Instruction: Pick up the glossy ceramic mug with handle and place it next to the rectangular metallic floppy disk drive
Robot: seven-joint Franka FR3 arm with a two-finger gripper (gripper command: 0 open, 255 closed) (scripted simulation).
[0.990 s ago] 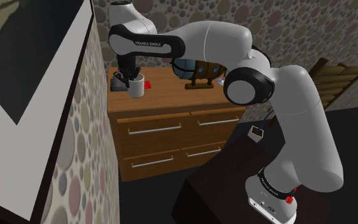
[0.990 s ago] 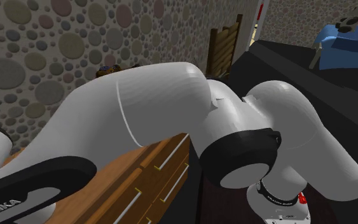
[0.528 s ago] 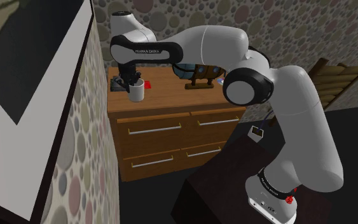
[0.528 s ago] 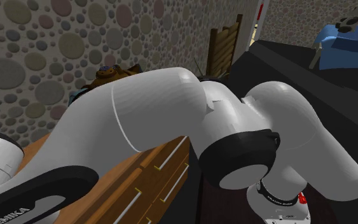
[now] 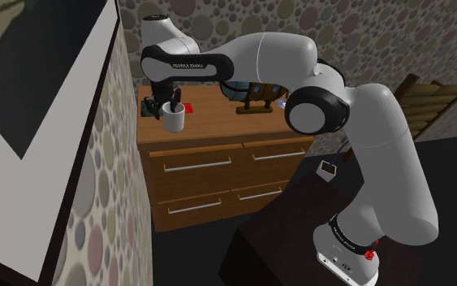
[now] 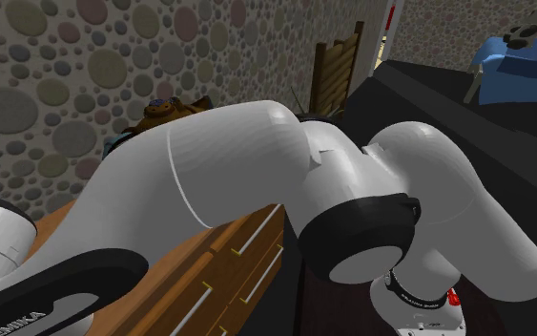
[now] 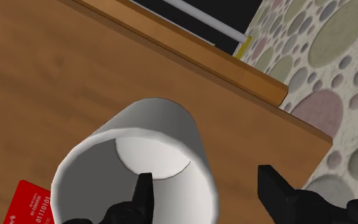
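My jaws stood apart, one finger [image 7: 142, 197] inside the white mug [image 7: 136, 167] and one outside its wall, clamped on nothing. The mug sat upright near the front edge of the dresser [image 7: 56, 70], the dark floppy disk drive [image 5: 148, 106] just beside it at ten o'clock in the shoulder view. I judged that any sideways drift could hook the inner finger on the rim and tip the mug toward that edge.

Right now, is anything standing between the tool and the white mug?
Nothing visible does. The open tool straddles the wall of the mug: one finger is inside the cup, the other outside, apart from it.
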